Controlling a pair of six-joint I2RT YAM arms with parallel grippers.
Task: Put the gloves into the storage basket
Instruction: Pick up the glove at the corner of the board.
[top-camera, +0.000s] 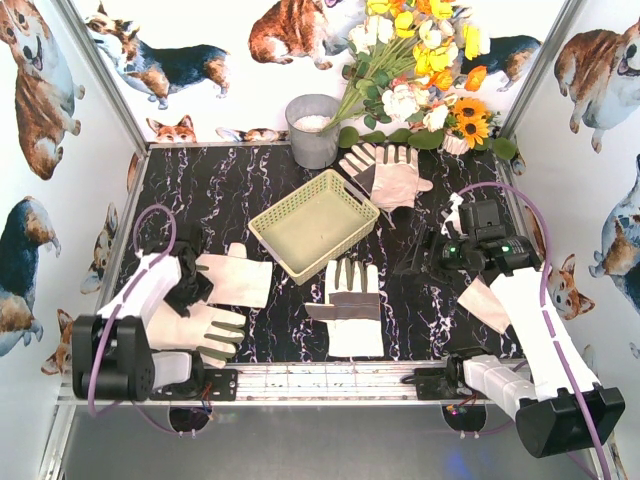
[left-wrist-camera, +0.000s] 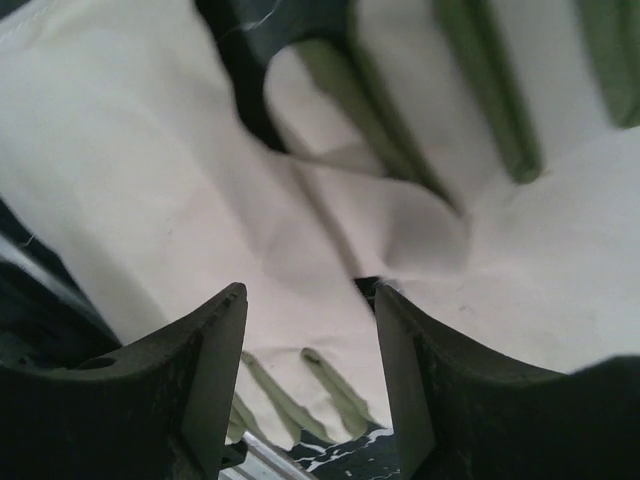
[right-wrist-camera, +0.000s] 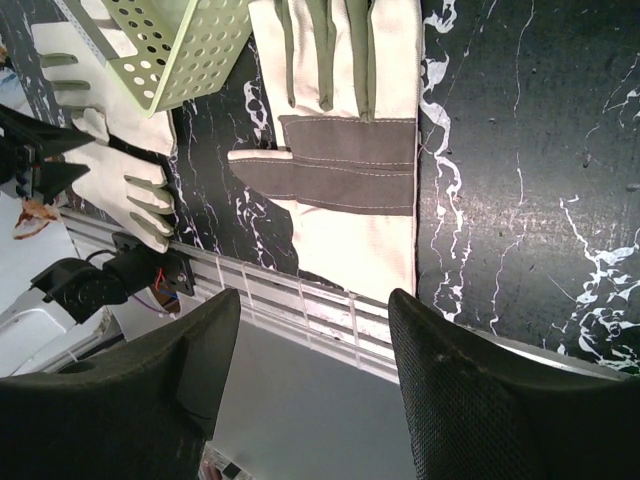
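Note:
The pale yellow-green storage basket (top-camera: 313, 222) sits mid-table with nothing in it; its corner shows in the right wrist view (right-wrist-camera: 175, 50). Two cream gloves lie at the front left (top-camera: 238, 278), (top-camera: 198, 330). A glove with a grey palm patch (top-camera: 350, 305) lies in front of the basket and also shows in the right wrist view (right-wrist-camera: 345, 160). Two overlapping gloves (top-camera: 385, 172) lie at the back right. Another glove (top-camera: 483, 303) lies under the right arm. My left gripper (top-camera: 198, 285) is open, close above the left gloves (left-wrist-camera: 300, 200). My right gripper (top-camera: 418, 255) is open and empty.
A grey metal bucket (top-camera: 313, 130) stands behind the basket, with a bunch of flowers (top-camera: 420, 70) at the back right. A metal rail (top-camera: 330, 380) runs along the table's front edge. Walls printed with dogs close in the left, right and back sides.

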